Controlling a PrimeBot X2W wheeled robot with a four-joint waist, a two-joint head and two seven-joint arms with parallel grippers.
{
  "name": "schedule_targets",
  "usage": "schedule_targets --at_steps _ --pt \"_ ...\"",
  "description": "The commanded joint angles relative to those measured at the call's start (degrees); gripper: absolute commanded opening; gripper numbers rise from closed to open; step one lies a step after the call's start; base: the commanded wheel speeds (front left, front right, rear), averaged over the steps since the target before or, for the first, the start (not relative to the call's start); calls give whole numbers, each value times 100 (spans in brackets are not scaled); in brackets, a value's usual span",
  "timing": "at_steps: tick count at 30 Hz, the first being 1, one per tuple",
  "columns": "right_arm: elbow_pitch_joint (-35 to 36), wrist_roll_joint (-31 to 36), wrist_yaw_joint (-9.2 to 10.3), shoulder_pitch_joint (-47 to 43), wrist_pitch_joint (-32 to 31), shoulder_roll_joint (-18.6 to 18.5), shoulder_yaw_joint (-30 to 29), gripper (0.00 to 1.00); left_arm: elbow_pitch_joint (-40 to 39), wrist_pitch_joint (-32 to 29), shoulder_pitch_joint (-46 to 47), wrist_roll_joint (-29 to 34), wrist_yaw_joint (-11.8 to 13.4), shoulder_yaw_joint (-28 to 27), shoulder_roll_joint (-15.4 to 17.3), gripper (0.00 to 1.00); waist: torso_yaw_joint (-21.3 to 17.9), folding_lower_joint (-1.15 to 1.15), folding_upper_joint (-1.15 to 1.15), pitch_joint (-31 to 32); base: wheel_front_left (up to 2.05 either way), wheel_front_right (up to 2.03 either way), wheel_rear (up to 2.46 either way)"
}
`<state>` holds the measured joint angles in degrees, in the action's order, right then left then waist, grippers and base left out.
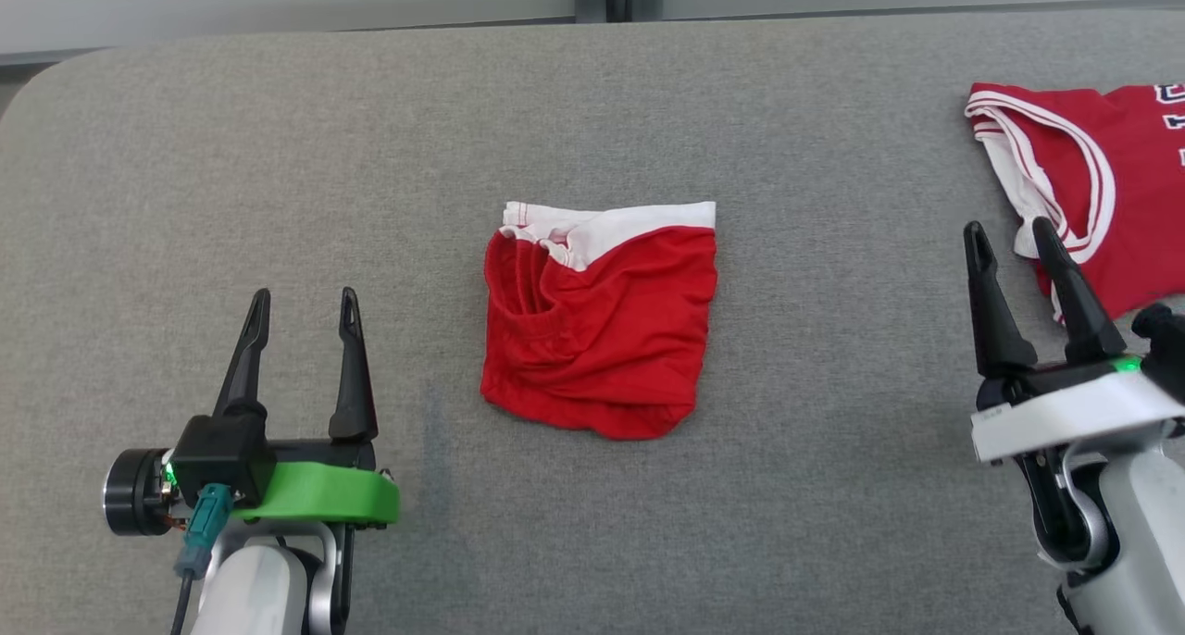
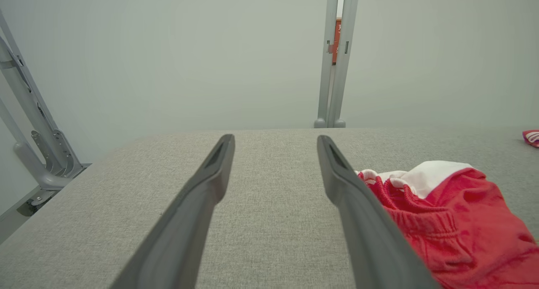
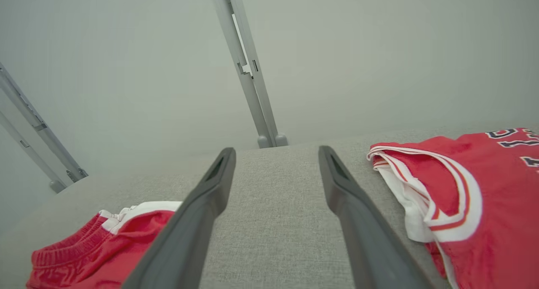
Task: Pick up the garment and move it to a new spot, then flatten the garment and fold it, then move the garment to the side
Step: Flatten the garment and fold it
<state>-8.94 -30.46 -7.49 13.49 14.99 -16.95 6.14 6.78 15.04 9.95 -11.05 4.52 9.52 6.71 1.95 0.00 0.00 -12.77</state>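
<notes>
Here, on the gray table (image 1: pixel 278 154), a red jersey (image 1: pixel 1116 177) lies far right, its lettering clearer from the right wrist, red shorts (image 1: pixel 602 329), seemingly folded, sit centre, and left gripper (image 1: pixel 305 294) and right gripper (image 1: pixel 1007 224) both gape empty.

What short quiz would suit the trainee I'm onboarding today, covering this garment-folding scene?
1. True or false: the folded red shorts lie between the left gripper and the right gripper.
2. The red jersey lies on the grey table at: A) the robot's right, B) the robot's left, C) the centre.
3. Fill in: both grippers are ___ and hold nothing.
Key: 1 true; 2 A; 3 open.
</notes>
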Motion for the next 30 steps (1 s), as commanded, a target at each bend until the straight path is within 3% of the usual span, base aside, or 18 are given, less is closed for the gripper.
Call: schedule_targets --at_steps 1,13,30 --pt "151 238 2 -235 21 3 -120 100 5 15 -104 -49 15 -19 62 100 -175 0 0 172 0 0 0" --pt "1039 1056 2 -1441 -235 371 -584 100 16 -62 -646 -125 39 40 151 100 -329 0 0 640 0 0 0" --pt "1529 1358 2 -2197 -892 641 -589 100 90 -123 -1354 -250 111 101 219 100 -325 0 0 1344 0 0 0"
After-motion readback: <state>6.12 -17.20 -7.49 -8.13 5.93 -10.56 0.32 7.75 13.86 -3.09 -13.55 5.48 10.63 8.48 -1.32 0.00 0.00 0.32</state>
